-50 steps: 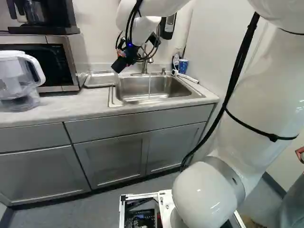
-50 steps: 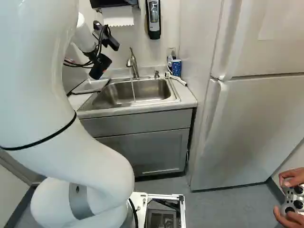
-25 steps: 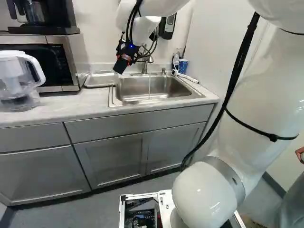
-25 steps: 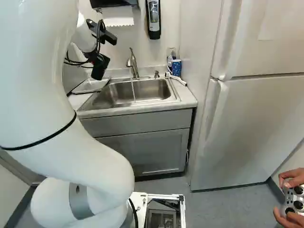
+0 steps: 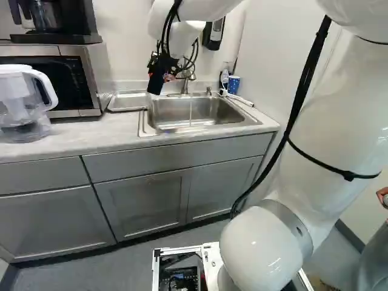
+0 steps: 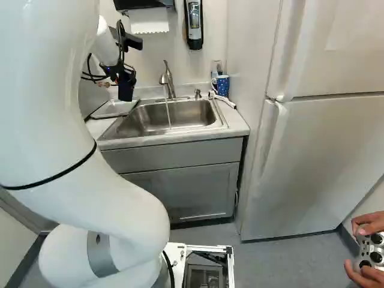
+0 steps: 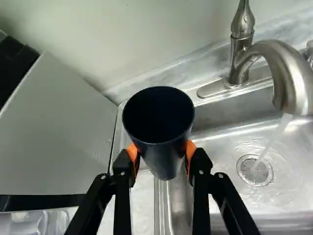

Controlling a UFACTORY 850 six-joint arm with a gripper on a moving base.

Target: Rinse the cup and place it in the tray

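Now that the tumbler [image 7: 164,159] stands nearer upright, placing in the tray [image 5: 126,103] looks next. Fingers [image 7: 199,164] grip it; running water [image 7: 279,128], three o'clock.

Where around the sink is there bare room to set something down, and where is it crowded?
Bare counter shows between the pitcher and sink, in front of the microwave. The tray looks free too. Crowded: the sink's far right corner, with a blue cup and bottle.
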